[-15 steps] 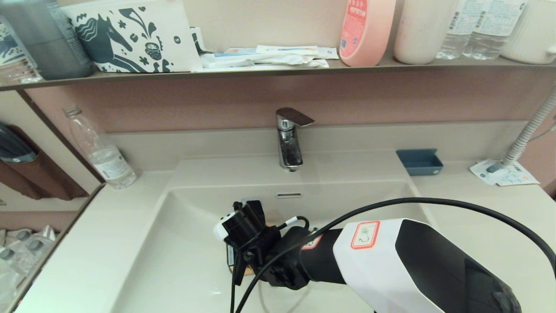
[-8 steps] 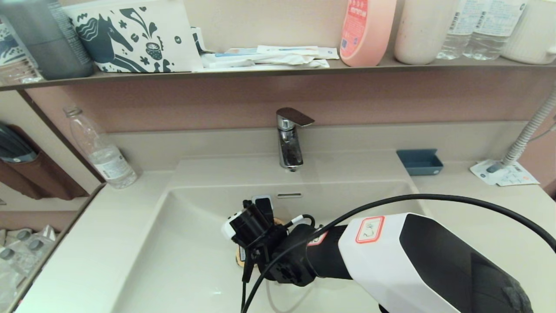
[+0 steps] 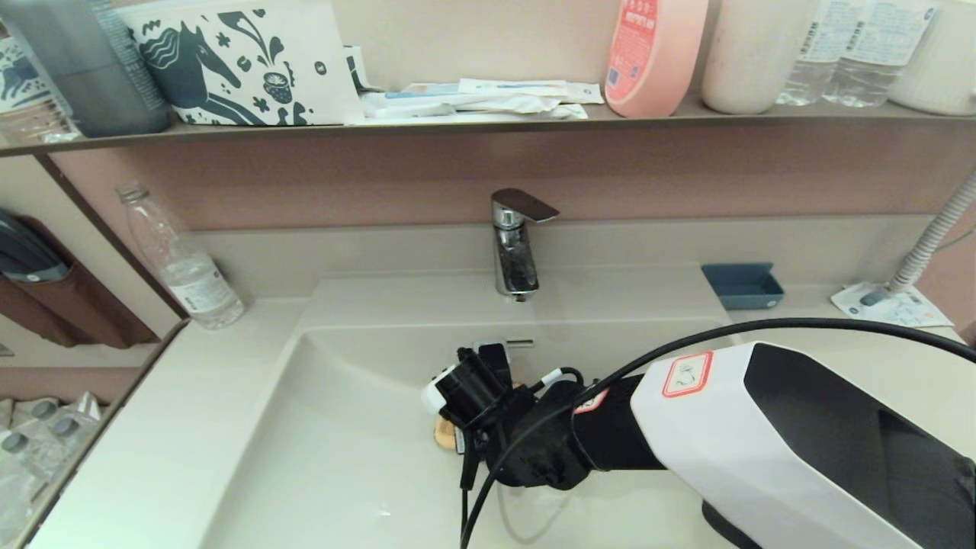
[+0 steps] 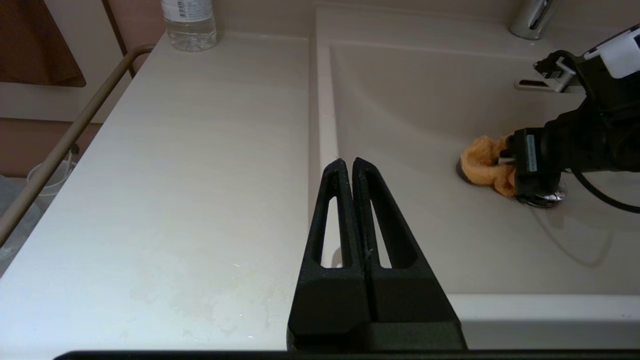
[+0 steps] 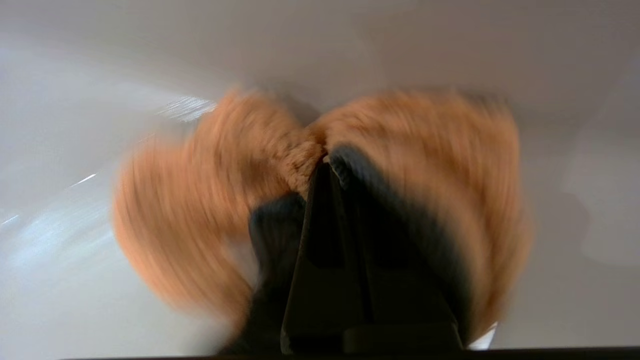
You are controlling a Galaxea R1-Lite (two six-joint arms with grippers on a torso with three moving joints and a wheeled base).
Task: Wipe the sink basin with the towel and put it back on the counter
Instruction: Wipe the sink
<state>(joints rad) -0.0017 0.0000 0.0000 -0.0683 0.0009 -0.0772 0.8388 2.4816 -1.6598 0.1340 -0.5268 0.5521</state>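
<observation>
Far left, off the work: left gripper [image 4: 347, 165] parked above the counter [image 4: 165, 165] just beside the basin's edge, jaws pressed together on nothing. A water bottle [image 3: 183, 263] upright at the back corner of that counter.

Further right, in the sink basin [image 3: 335, 442]: right gripper [image 5: 322, 160] reaching down to the basin floor, jaws clamped on a pinch of the towel [image 4: 485, 162]. Towel bunched into a small orange wad, touching the basin floor just beside the drain plug [image 4: 542, 199] (only a sliver of it showing past the wrist in the head view).

Handling, as a judgement: light, soft and floppy, no risk of breaking; grippy pile, so unlikely to slip from a firm pinch, but apt to drag and roll up against the smooth basin. Best held at a gathered fold near the middle, as now, with loose cloth spreading on both sides of the fingers to do the wiping. Gentle downward pressure probably enough.

Against a second ago: right gripper and towel shifted rightward and toward the tap [image 3: 515, 244], now close under the overflow slot [image 3: 522, 343]; smeared cloth in the wrist view in keeping with a stroke under way.
</observation>
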